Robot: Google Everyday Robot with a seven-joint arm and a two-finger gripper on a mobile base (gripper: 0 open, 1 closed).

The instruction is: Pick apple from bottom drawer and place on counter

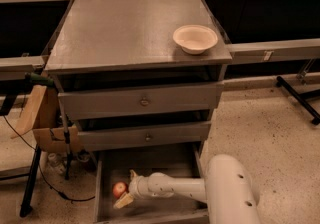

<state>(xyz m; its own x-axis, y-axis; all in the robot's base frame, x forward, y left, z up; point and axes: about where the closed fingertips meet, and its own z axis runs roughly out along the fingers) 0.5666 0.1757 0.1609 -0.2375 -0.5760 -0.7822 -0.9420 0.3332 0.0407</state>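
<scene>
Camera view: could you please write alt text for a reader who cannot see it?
The robot's white arm reaches into the open bottom drawer, its hand open at a red apple. Above, a beige bowl sits on the grey counter, near its right edge.

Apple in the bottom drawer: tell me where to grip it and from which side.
Grip the apple across its round middle, coming slanted down from the picture's right, where the gripper sits low in the bottom drawer, fingers open beside it. It is a small ball on the flat floor near the left wall, so its widest girth likely holds best.
</scene>
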